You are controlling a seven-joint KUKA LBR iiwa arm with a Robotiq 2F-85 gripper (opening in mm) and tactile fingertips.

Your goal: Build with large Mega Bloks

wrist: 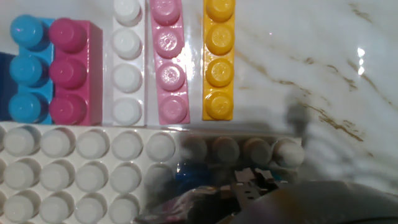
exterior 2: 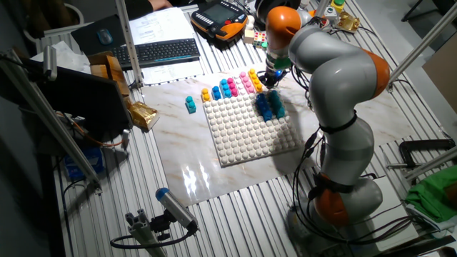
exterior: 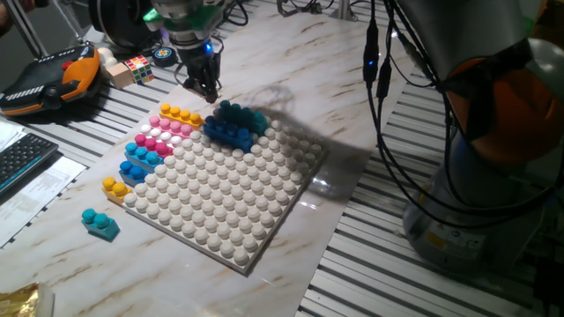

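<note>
My gripper (exterior: 206, 90) hangs just above the marble at the far corner of the white baseplate (exterior: 229, 207), empty and shut; its fingers are only a dark blur at the bottom of the hand view. A blue brick (exterior: 227, 134) and a teal brick (exterior: 240, 114) sit together on the plate's far corner, right of the gripper. Along the plate's left edge lie a yellow-orange brick (exterior: 181, 114) (wrist: 219, 59), a pink one (wrist: 169, 59), a white one (wrist: 127, 59), a magenta one (wrist: 71, 71) and a light blue one (wrist: 28, 68). A light blue brick (exterior: 100, 223) lies loose.
A short yellow brick (exterior: 115, 187) lies at the plate's left corner. A small multicoloured puzzle cube (exterior: 137, 68), an orange-and-black pendant (exterior: 44, 79) and a keyboard (exterior: 22, 158) lie to the left. The arm's base (exterior 2: 343, 200) and its cables stand to the right.
</note>
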